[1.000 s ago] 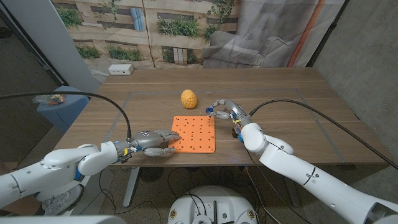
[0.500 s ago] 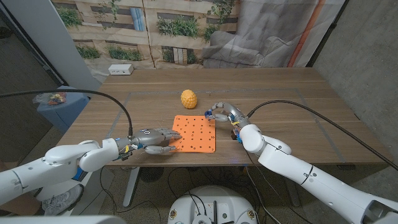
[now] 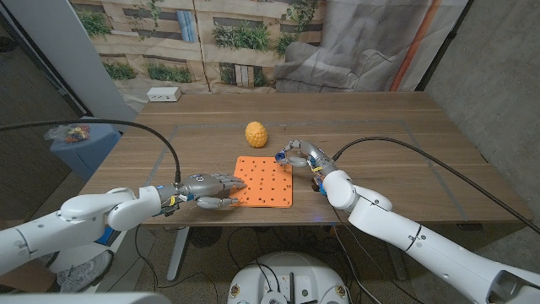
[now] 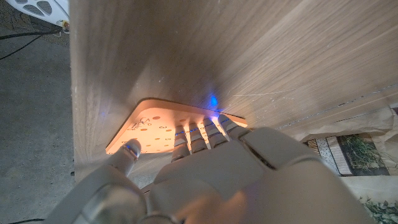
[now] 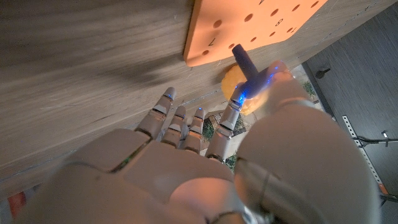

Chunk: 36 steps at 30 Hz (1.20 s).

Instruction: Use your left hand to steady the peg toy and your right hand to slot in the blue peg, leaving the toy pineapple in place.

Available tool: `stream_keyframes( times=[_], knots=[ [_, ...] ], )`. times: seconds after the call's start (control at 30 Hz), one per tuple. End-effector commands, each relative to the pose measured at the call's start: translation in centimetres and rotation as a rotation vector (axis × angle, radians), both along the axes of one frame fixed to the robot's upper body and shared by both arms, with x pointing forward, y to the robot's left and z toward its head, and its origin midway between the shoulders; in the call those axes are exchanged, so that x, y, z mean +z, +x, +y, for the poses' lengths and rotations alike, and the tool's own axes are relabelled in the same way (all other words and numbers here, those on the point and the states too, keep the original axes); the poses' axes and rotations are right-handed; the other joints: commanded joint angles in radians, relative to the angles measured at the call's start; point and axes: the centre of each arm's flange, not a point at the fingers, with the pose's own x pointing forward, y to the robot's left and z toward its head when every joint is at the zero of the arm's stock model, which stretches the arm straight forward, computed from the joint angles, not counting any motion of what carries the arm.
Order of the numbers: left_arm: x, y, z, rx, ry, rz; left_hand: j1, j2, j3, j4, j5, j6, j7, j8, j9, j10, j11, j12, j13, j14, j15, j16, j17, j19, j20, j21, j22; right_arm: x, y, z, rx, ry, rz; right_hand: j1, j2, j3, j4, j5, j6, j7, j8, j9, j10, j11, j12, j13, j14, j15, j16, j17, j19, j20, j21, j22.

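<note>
On the left of the peg toy (image 3: pixel 263 181), an orange board with rows of holes lying flat on the bench (image 3: pixel 388 143), the left hand (image 3: pixel 208 190) has its fingers (image 4: pixel 198 132) stretched out close together over the toy's left edge; they seem to press on it, though from the head view I cannot be sure they bear down rather than just touch. Behind the toy, near its back edge and clear of both hands, the pineapple (image 3: pixel 256 133) sits untouched. At the toy's back right corner the right hand (image 3: pixel 297 153) pinches the blue peg (image 5: pixel 247 64) between thumb and one finger, the other fingers (image 5: pixel 168 118) spread apart, with the peg's free end just off the toy's corner and not yet in any hole. To do this step well, the left hand should, I judge, keep steady downward pressure so the light board cannot slide or tip when the peg pushes on it. The right hand should bring the peg over a hole near that corner, turn it upright so it stands square to the board, then lower it straight without sideways drag. A tilted peg would likely catch the rim and skid the board toward the pineapple, so the approach should stay on the toy's right side, away from the fruit.
</note>
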Motion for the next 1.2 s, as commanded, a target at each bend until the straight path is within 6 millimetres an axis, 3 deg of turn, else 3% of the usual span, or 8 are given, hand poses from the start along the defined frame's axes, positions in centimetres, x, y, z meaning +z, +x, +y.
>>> stream_keyframes(
  times=[0.03,0.73,1.2],
  knots=[
    [-0.1,-0.1,0.0,0.007,0.002,-0.003,0.009,0.08,0.003,-0.008,0.003,0.006,-0.004,0.002,0.006,0.007,-0.001,0.003,0.006,0.009,-0.068,-0.005,0.003,-0.002,-0.14,0.01,0.003,-0.4,0.3,0.7,0.02,-0.002,-0.029,0.003,0.014,-0.001,0.001,0.009,0.128,-0.033,0.045,0.018,-0.016,0.003,-0.006,0.001,-0.02,0.004,-0.009,0.005,-0.026,0.005,-0.005,0.002],
    [-0.4,-0.1,0.0,0.009,0.009,0.005,0.014,0.082,0.007,-0.015,0.003,0.007,0.0,-0.001,0.006,0.013,0.003,0.001,0.006,0.014,-0.063,-0.009,0.002,-0.001,-0.139,0.01,0.003,-1.6,0.8,1.2,0.072,-0.009,-0.034,0.002,0.021,0.001,0.0,0.012,0.134,-0.033,0.039,0.01,-0.061,-0.005,-0.021,0.0,-0.088,0.02,-0.035,0.01,-0.125,0.004,-0.006,0.0],
    [-0.4,-0.2,0.1,0.005,0.016,0.006,0.017,0.082,0.009,-0.02,0.003,0.007,0.002,-0.001,0.006,0.017,0.001,0.0,0.006,0.021,-0.061,-0.009,0.002,0.0,-0.139,0.011,0.002,-2.2,1.3,1.0,0.088,-0.007,-0.016,0.002,0.023,0.003,-0.001,0.012,0.137,-0.033,0.037,0.007,-0.077,-0.006,-0.025,-0.001,-0.101,0.022,-0.04,0.011,-0.14,0.009,-0.002,0.0]
  ],
)
